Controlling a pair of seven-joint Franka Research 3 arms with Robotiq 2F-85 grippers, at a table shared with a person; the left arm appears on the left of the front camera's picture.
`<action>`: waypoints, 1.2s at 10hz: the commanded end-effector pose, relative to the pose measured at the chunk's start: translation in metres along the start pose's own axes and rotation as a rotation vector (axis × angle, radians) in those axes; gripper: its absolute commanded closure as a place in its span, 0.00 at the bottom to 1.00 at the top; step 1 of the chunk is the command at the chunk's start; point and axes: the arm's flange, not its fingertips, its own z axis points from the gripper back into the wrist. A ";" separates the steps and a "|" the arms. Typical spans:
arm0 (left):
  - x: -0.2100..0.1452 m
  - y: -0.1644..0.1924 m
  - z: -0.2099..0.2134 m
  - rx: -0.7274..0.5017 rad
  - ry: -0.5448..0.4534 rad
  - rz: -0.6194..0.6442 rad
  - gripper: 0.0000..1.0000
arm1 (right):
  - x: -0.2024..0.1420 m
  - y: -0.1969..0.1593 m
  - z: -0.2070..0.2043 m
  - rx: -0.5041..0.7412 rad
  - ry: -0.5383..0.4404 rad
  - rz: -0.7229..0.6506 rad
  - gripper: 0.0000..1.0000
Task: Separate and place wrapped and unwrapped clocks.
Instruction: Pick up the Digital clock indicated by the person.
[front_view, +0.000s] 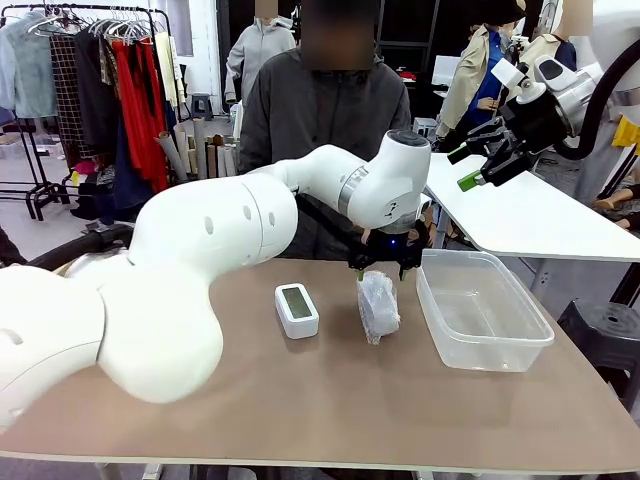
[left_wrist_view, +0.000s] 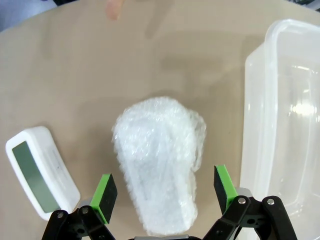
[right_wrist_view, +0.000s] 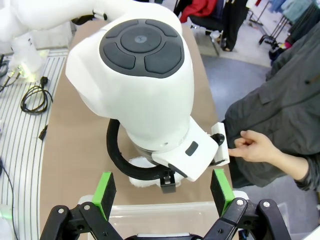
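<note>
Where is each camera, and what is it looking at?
Front view: between the arms, looking across the table at the person; the left arm reaches in, the right fingers hang high.
Left wrist view: looks down past the left fingers at the wrapped bundle, bare clock beside.
Right wrist view: high up, looks down past its fingers on the left arm and the person's hand.
All three share the clear tub.
</note>
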 end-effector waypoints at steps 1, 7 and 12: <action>-0.013 0.017 -0.004 -0.031 -0.044 0.046 0.00 | 0.000 0.000 0.001 -0.003 0.009 0.005 0.00; -0.031 0.039 -0.005 -0.052 -0.003 0.019 0.00 | 0.000 0.000 0.001 -0.003 0.009 0.005 0.00; -0.048 0.048 -0.015 -0.075 -0.006 -0.020 0.00 | 0.000 0.000 0.001 -0.003 0.009 0.005 0.00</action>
